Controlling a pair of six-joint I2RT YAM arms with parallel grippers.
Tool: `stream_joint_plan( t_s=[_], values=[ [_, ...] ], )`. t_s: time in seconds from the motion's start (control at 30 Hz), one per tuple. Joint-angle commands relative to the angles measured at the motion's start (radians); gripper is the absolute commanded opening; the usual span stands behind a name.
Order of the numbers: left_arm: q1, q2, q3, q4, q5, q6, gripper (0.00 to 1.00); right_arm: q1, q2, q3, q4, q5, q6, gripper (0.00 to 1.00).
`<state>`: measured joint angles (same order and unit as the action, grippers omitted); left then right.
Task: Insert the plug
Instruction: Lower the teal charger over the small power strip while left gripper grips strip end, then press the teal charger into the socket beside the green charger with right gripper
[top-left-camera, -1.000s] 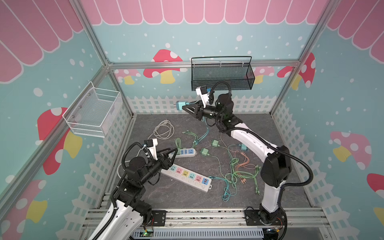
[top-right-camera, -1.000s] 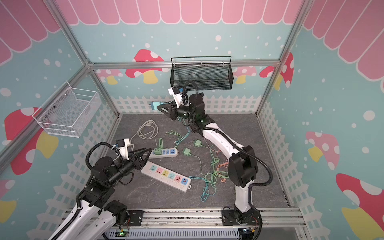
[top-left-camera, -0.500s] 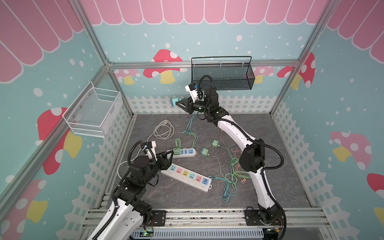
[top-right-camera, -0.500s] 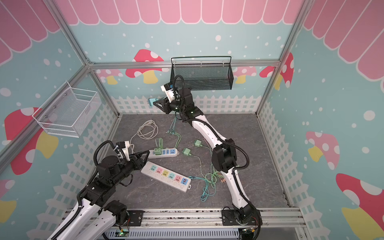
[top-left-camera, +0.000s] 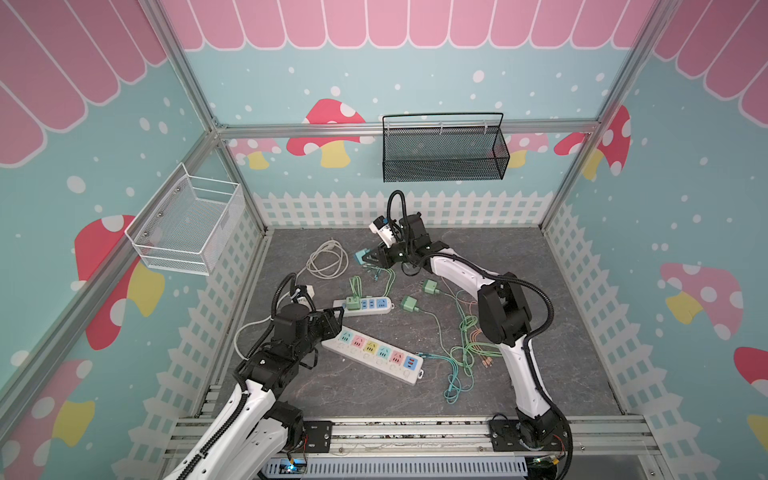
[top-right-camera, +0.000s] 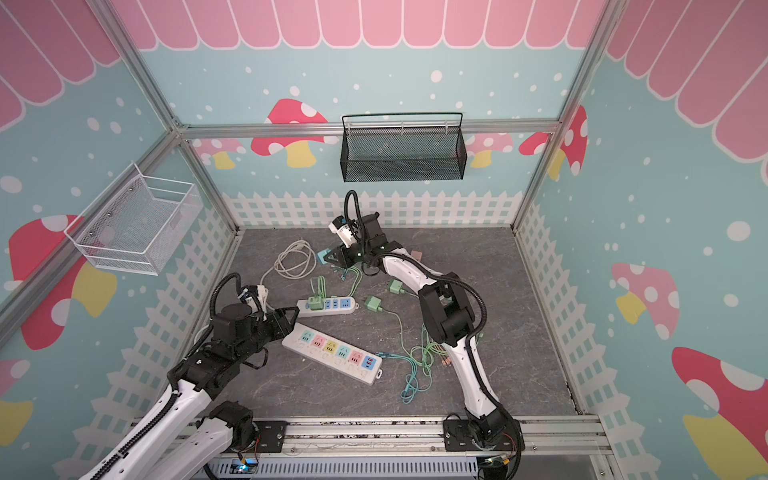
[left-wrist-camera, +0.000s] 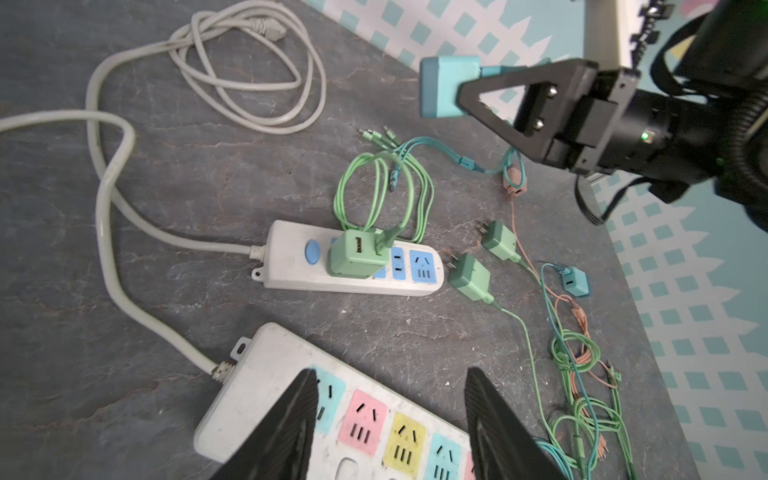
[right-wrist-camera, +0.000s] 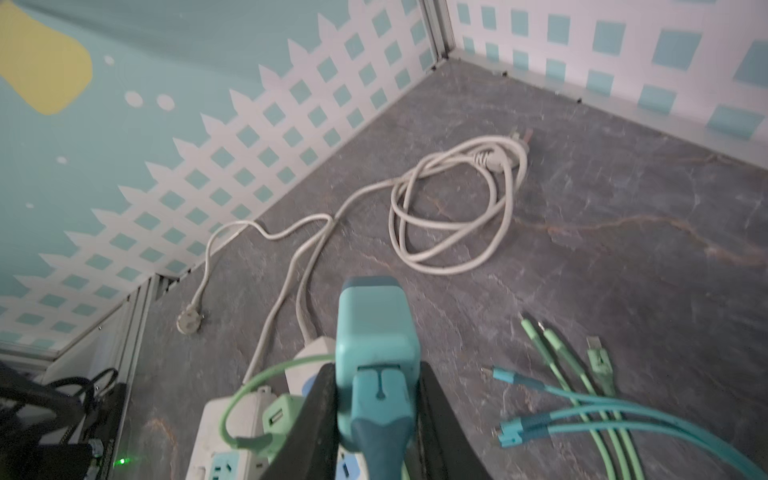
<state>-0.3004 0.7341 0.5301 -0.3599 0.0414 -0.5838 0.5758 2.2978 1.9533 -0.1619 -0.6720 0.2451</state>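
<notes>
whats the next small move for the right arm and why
Probably lower the right gripper, shut on the teal square plug, toward the free blue socket at the end of the small white power strip. The plug hangs above the tabletop, clear of that strip, and a green charger already fills another socket.

Smooth plastic plug (right-wrist-camera: 376, 332), matt stone-look tabletop (right-wrist-camera: 623, 187), metal-mesh basket (top-left-camera: 442, 153).

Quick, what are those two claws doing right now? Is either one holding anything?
Left gripper: open, holding nothing, above the pastel power strip.
Right gripper: closed on the blue plug.
</notes>
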Motion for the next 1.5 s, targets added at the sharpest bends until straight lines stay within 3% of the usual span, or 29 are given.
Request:
stream_joint_plan(
  t_s=[0.0,0.27,0.6,1.13,1.47],
  values=[
    [0.038,0.051,0.018,-0.029,-0.002,-0.034,0.53,0.0,-0.101,0.022,-0.132,0.022,-0.132,0.12],
    [0.128,0.208,0.024,0.04,0.01,-0.026,0.5,0.003,-0.108,0.076,-0.377,0.131,-0.156,0.12],
    [0.167,0.456,0.114,0.126,0.071,0.025,0.46,0.042,-0.081,0.148,-0.503,0.267,0.042,0.0],
    [0.193,0.705,0.171,0.224,0.061,0.033,0.37,0.155,-0.101,0.163,-0.62,0.672,0.387,0.0],
    [0.195,0.771,0.183,0.275,0.1,0.042,0.29,0.181,-0.085,0.159,-0.695,0.682,0.45,0.0]
  ],
)
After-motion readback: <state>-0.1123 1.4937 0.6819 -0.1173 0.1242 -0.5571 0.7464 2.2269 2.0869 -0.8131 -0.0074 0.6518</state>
